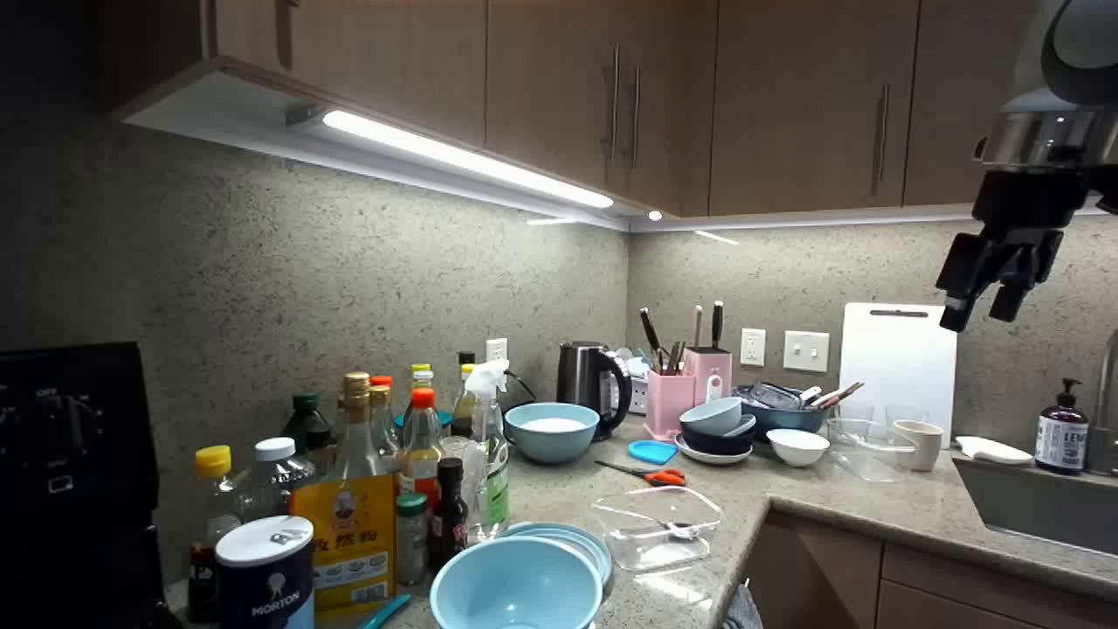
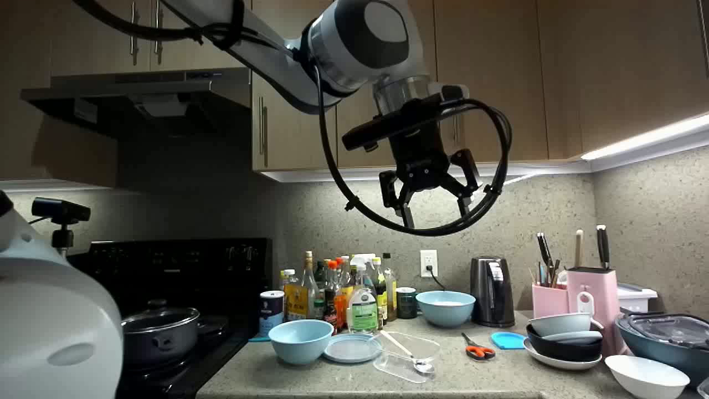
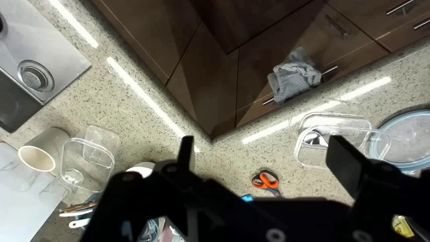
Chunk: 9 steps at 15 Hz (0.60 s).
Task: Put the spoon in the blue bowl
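Note:
The slender silvery-white spoon (image 2: 422,366) lies by a clear plastic container (image 2: 400,372) on the counter; it also shows in an exterior view (image 1: 681,529). I cannot tell whether it is inside or on top. In the wrist view only the spoon's shiny head (image 3: 314,138) shows clearly, at the right near a finger. The wide pale turquoise-blue bowl (image 1: 515,584) stands at the front of the counter, left of the spoon in an exterior view (image 2: 301,342). It is outside the wrist view. My gripper (image 2: 436,215) is open and empty, high above the counter, also in an exterior view (image 1: 980,316).
A round pale-blue lid (image 2: 353,349) lies between bowl and container. Another pale-blue bowl (image 2: 446,308) with white contents stands by the kettle (image 2: 492,293). Orange-handled scissors (image 3: 267,181) lie below my gripper. Bottles (image 2: 363,310) line the wall; stacked dishes (image 1: 716,432) stand near the pink knife block (image 1: 707,371).

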Tool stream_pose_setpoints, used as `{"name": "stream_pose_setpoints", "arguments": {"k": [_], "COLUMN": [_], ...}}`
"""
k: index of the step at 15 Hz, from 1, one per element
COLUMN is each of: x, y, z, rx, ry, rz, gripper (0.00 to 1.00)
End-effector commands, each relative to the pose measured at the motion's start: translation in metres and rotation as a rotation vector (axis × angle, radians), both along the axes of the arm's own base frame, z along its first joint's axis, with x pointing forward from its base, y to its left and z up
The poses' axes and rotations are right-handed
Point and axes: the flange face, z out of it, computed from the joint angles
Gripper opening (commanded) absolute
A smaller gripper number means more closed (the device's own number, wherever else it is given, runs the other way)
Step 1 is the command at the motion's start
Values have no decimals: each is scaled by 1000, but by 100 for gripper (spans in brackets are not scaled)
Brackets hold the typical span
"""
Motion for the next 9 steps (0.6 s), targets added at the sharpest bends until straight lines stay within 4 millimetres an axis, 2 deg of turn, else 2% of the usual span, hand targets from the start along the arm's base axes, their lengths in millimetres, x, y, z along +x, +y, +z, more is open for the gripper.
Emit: {"name": "stream_pose_setpoints", "arguments": {"k": [1,6,9], "x": [0,0,15], "y": [0,0,8], "z": [0,0,-5], "rx": [0,0,24], "ry": [1,1,33], "rz": [0,0,97], "gripper": [100,100,100]}}
